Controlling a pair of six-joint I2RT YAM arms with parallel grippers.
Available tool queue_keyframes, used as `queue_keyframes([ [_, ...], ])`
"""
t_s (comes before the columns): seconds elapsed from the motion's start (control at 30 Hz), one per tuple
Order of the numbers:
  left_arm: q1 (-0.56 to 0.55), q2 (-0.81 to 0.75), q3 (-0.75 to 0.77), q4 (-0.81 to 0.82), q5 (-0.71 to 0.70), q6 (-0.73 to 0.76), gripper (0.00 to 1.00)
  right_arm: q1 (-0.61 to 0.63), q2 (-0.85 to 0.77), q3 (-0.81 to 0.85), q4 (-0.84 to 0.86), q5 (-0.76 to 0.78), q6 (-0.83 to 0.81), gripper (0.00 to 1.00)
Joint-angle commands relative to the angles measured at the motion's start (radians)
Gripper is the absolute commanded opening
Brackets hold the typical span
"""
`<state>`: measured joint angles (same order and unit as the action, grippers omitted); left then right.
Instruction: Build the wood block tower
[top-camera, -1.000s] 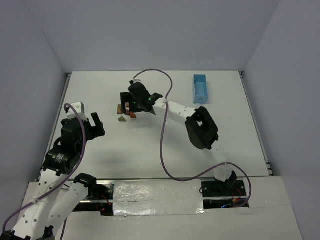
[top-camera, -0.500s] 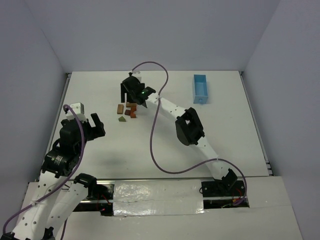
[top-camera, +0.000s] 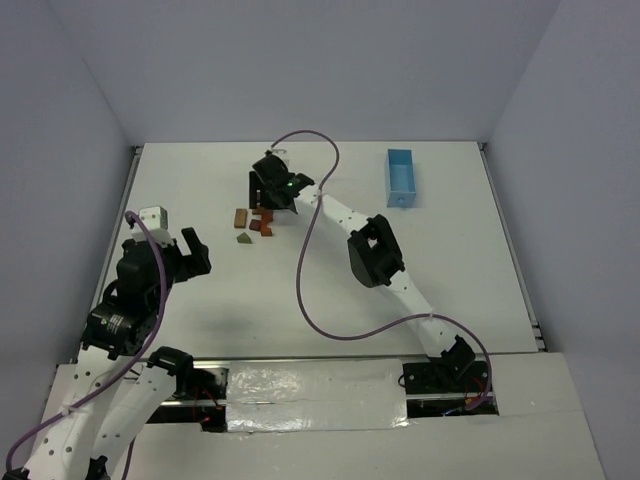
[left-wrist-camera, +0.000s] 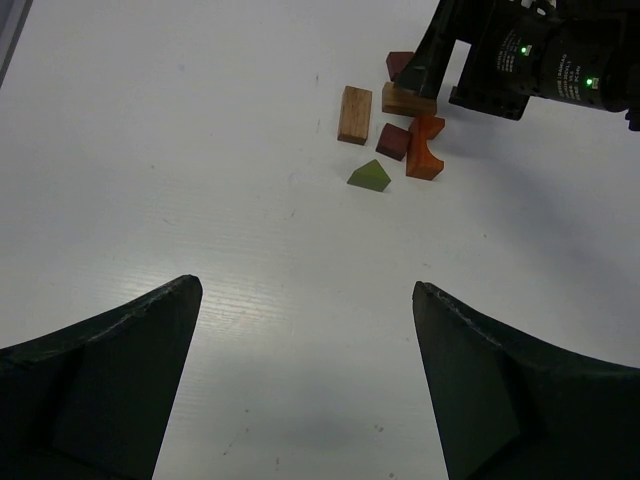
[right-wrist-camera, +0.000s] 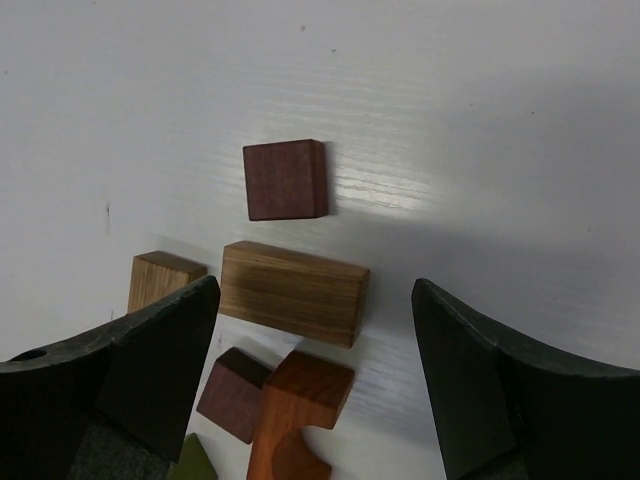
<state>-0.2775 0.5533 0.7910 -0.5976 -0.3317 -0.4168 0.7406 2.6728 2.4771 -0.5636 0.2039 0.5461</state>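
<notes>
The left claw (left-wrist-camera: 305, 288), black with wedge-shaped fingers, hangs released over the white bench (top-camera: 450, 280), whose matte surface shows fine streaks. To its right, toward the far middle of the bench, the wood block tower (top-camera: 255, 218) is a loose cluster of small pieces lying flat, none stacked. The pieces are a pale wood rectangle (left-wrist-camera: 355, 114), an olive-green triangle (left-wrist-camera: 370, 177), a dark red cube (left-wrist-camera: 393, 141), a grainy brown rectangle (right-wrist-camera: 293, 292), an orange arch (left-wrist-camera: 425, 147) with its curved cut-out showing, and a smooth maroon square (right-wrist-camera: 286, 179) farthest back. The right claw (right-wrist-camera: 315, 290) hovers over the cluster, released. Its black fingers stand wide apart on either side of the brown rectangle, with a gap at each end. Well to the right lies a light-blue rectangular tray (top-camera: 400, 177), open-topped, its blue floor in plain sight.
</notes>
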Motion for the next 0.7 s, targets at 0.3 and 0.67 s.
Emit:
queue_keyframes([
  [0.3,0.003,-0.015,0.005,0.055,0.026,0.029,0.99,0.029,0.03,0.075,-0.059,0.012,0.032,0.84],
  [0.67,0.003,-0.027,0.004,0.059,0.031,0.029,0.99,0.026,0.018,0.021,-0.069,0.007,-0.009,0.71],
])
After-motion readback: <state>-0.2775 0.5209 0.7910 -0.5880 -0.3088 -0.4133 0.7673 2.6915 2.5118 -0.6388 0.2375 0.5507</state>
